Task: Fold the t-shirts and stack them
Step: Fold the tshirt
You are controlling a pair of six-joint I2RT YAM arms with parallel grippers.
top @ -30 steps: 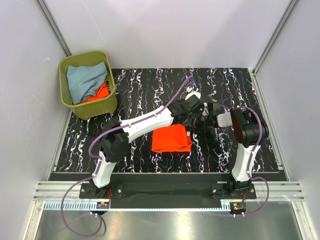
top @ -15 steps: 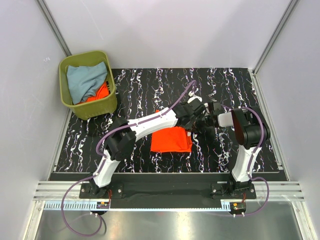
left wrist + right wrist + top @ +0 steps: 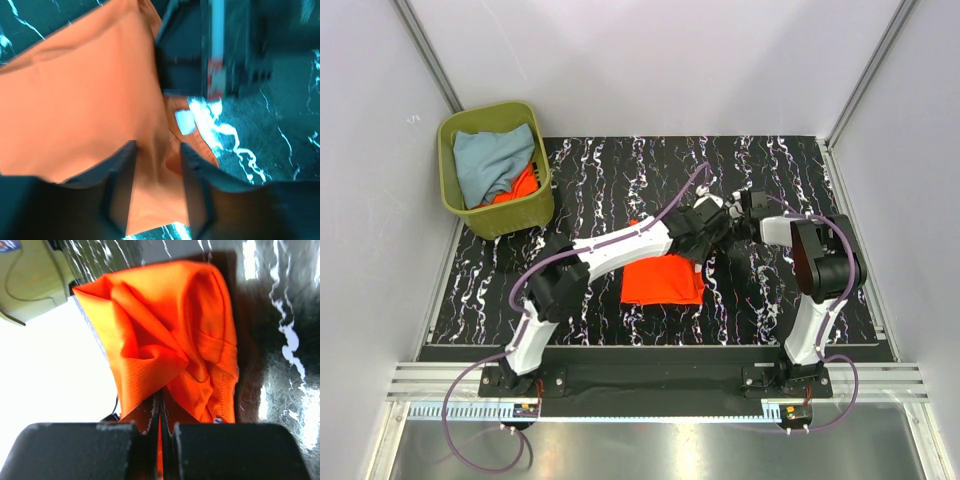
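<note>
Moved: left tool (image 3: 156, 147) jaws now parted, narrow, over orange t-shirt (image 3: 660, 280), frame centre.
Grip: right tool (image 3: 161, 410) clamped on that shirt.
Meaning: fold likely being released.

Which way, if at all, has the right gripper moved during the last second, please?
Yes: the right gripper moved slightly toward the far edge of the black marbled table.

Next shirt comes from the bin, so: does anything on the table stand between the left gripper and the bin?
Nothing visible does. From the left gripper, at the far right corner of the folded orange t-shirt, only bare patterned table runs to the olive-green bin, with the grey-blue t-shirt on top inside.
</note>
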